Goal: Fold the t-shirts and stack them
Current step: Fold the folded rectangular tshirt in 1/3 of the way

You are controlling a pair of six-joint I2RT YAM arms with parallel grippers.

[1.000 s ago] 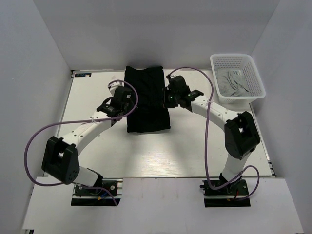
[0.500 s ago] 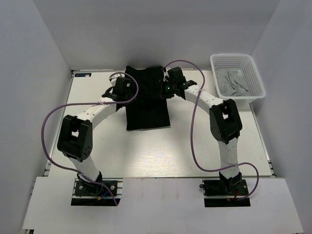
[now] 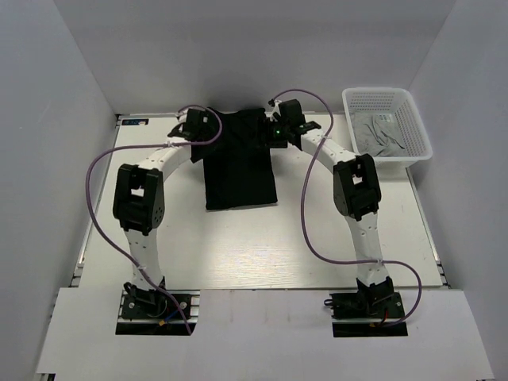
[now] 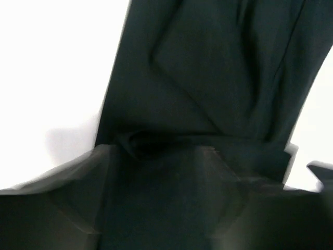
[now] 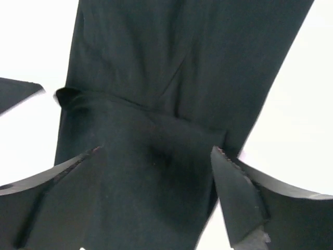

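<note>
The black shirt (image 3: 238, 163) lies flat on the table (image 3: 238, 254) in the upper middle of the top view, already narrowed to a tall rectangle with no sleeves sticking out. Its long axis runs from the top of the frame toward the bottom: one short end sits at the table's far edge between the two claws, the other reaches toward the middle of the table. Which end is collar and which is hem cannot be told. Both wrist views show a doubled layer of dark cloth with a fold edge lying across just ahead of the fingers, so the near end looks turned over onto the rest. The left claw (image 3: 193, 123) is at the shirt's upper left corner and the right claw (image 3: 279, 127) at its upper right corner. Each has its jaws apart above the cloth, nothing clamped, though the left wrist view is blurred. The grey shirt (image 3: 379, 135) is crumpled in the white basket (image 3: 413, 111) at the upper right. By my reading the black shirt is mostly folded, the grey one not started, and no stack exists yet
</note>
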